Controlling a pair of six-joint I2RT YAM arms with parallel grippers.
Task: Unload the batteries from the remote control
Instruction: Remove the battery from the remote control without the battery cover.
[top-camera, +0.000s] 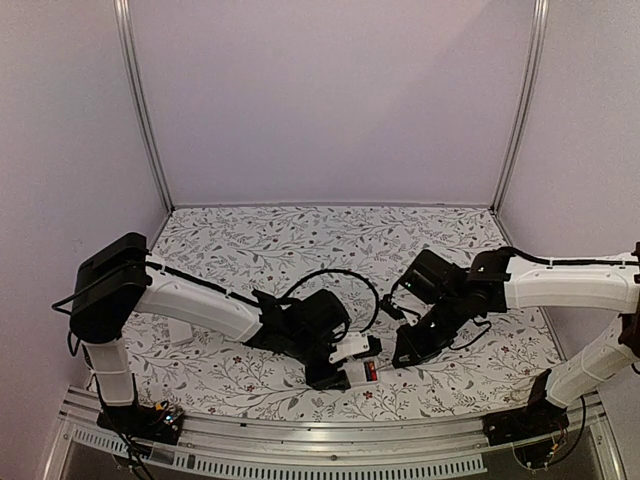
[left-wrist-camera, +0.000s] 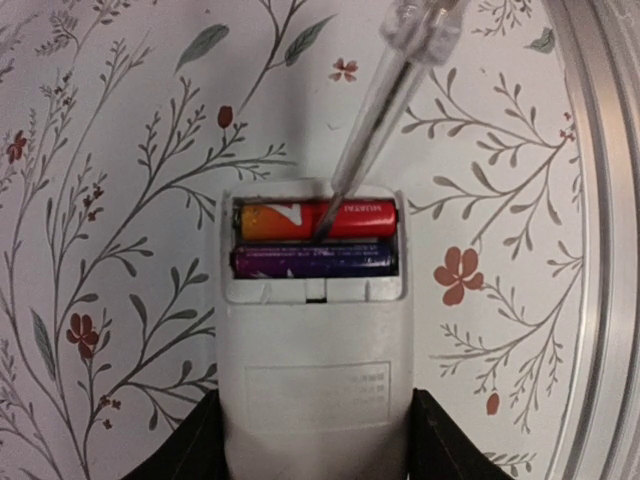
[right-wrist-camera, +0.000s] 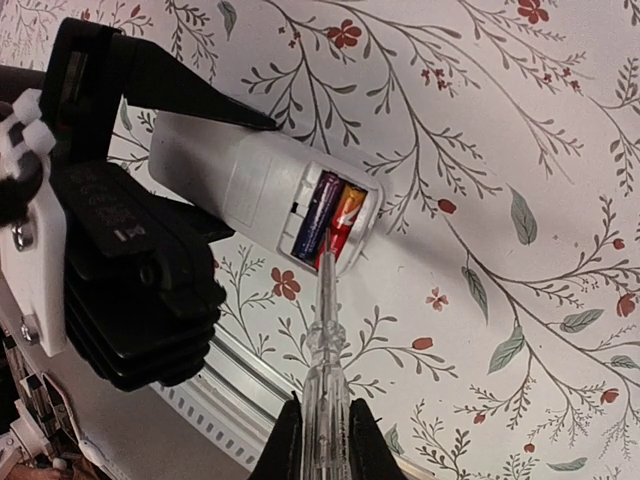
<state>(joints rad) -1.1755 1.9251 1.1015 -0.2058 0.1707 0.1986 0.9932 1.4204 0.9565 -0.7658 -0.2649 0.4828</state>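
Lilac walls close in a worktop (top-camera: 300, 240) covered with a leaf-and-flower print. From above, both my arms meet close to its near edge, about halfway along. My left fingers (top-camera: 335, 377) hold the white remote control (top-camera: 358, 374) there. My right fingers (top-camera: 405, 355) hover just beside its free end. From up here I can just make out the thin tool they carry, but not how wide they stand.

Down my left wrist, the remote control points away from me, and my left fingers are clamped on its two long sides. Its back faces up and no cover shows over the compartment. Two batteries lie there side by side and touching: a red-and-orange battery (left-wrist-camera: 315, 218) in the far slot and a purple battery (left-wrist-camera: 315, 260) in the near one. A thin tool (left-wrist-camera: 375, 120) with a clear handle slants down from the upper right. Its tip sits at the seam between the two, against the red-and-orange battery. The metal rail (left-wrist-camera: 600, 200) of the near edge runs down the right side.

Down my right wrist, my right fingers are pinched narrow on the tool's clear handle. The shaft reaches forward into the open compartment, with its tip at the red-and-orange battery.

As I judge it, the opening is done and the prying has barely begun. Neither battery looks lifted from its slot. Both are left to lever out and bring clear of the remote control.
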